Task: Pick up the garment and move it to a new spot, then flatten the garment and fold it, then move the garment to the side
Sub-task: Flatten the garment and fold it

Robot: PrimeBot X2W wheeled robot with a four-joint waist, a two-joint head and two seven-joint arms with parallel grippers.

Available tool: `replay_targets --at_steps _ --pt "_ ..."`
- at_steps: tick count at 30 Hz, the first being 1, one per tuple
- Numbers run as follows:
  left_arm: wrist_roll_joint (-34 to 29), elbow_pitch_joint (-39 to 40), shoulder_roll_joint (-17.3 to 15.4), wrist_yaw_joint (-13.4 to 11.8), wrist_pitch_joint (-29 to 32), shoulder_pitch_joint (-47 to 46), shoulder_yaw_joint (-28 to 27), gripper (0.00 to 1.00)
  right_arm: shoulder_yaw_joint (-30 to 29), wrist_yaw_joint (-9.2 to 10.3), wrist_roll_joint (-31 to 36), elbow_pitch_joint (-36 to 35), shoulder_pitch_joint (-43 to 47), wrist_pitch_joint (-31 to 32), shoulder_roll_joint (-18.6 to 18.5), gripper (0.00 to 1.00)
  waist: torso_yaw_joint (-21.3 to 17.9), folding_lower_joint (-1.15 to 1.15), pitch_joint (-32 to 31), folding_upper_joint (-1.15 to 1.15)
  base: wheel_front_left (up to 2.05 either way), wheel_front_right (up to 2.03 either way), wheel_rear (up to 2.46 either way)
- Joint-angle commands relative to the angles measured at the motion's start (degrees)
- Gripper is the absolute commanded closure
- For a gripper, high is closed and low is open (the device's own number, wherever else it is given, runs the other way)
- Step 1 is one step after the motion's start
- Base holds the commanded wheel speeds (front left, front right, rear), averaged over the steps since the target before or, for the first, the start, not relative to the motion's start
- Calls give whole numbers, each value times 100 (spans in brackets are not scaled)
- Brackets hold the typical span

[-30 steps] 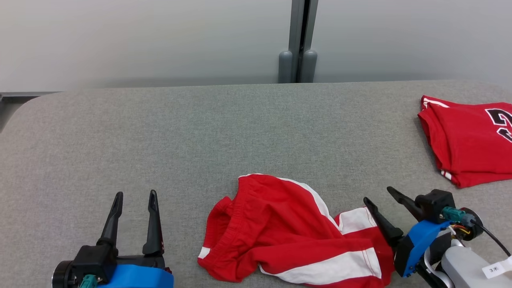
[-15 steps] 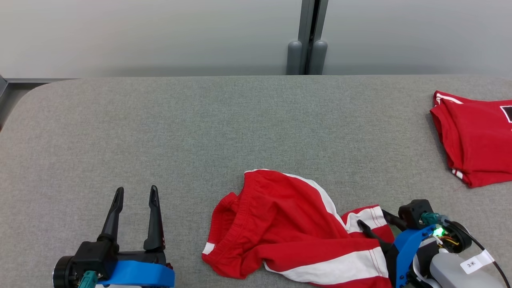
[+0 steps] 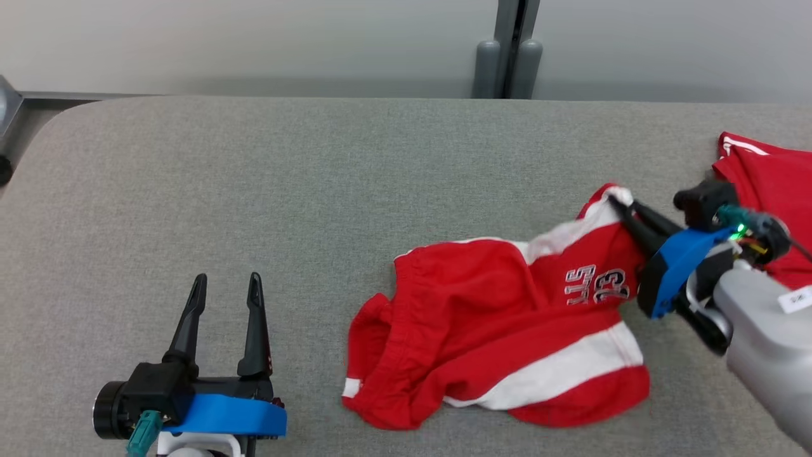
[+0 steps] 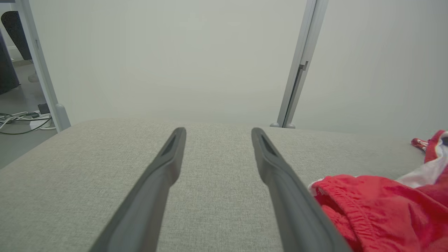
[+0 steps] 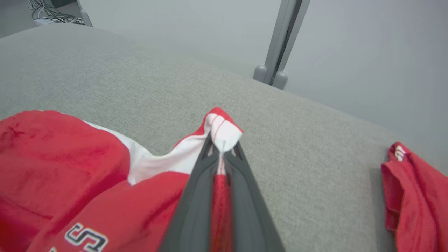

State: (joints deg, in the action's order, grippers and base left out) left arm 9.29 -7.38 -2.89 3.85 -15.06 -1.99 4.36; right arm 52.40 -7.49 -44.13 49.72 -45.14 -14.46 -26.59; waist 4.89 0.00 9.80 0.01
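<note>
The garment (image 3: 507, 324) is a pair of red shorts with white stripes and printed lettering, crumpled on the grey table at centre right. My right gripper (image 3: 616, 202) is shut on a white-and-red corner of the garment (image 5: 222, 131), lifted above the table with the cloth stretching back from it. My left gripper (image 3: 228, 289) stands open at the lower left, empty, a little left of the garment's waistband (image 4: 336, 190). Its fingers (image 4: 164, 168) point across bare grey cloth.
A second red garment (image 3: 771, 184) lies folded at the table's right edge, just behind my right gripper, and also appears as red folds (image 5: 409, 196). A grey post (image 3: 507, 57) stands behind the table. The table's left half (image 3: 190, 178) is bare.
My right gripper has closed on a corner of the garment and pulled it up and back to the right, unfolding the cloth and exposing the lettering. The head camera shifted. The left gripper stayed put.
</note>
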Motion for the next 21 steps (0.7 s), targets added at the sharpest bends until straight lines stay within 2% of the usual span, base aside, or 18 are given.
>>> replay_targets --at_steps 1,7,11,12,13,17,21 --pt "26 11 1 -31 -12 -120 17 0 -42 -1 -35 112 -258 -41 -79 100 103 0 93 -1 0 0 0" --pt "83 21 1 -71 -12 -277 141 0 -338 -1 -106 702 -1115 -72 -87 100 383 0 350 -1 0 0 0" --pt "130 36 1 -111 -12 -368 182 0 -660 -1 -144 1078 -1393 -73 44 100 487 0 526 -1 0 0 0" --pt "133 37 1 -121 -12 -377 193 0 -672 -1 -103 1196 -1409 -73 94 64 502 0 546 -1 0 0 0" --pt "131 39 2 -124 -12 -385 204 0 -678 -1 -50 1254 -1459 -75 123 0 510 0 562 -1 0 0 0" --pt "113 34 3 -142 -12 -362 199 0 -865 -1 122 1265 -1508 -75 167 0 457 0 576 -1 0 0 0" --pt "40 24 1 -123 -12 -373 147 0 -1234 -1 461 825 -1279 -76 107 0 295 0 513 -1 0 0 0"
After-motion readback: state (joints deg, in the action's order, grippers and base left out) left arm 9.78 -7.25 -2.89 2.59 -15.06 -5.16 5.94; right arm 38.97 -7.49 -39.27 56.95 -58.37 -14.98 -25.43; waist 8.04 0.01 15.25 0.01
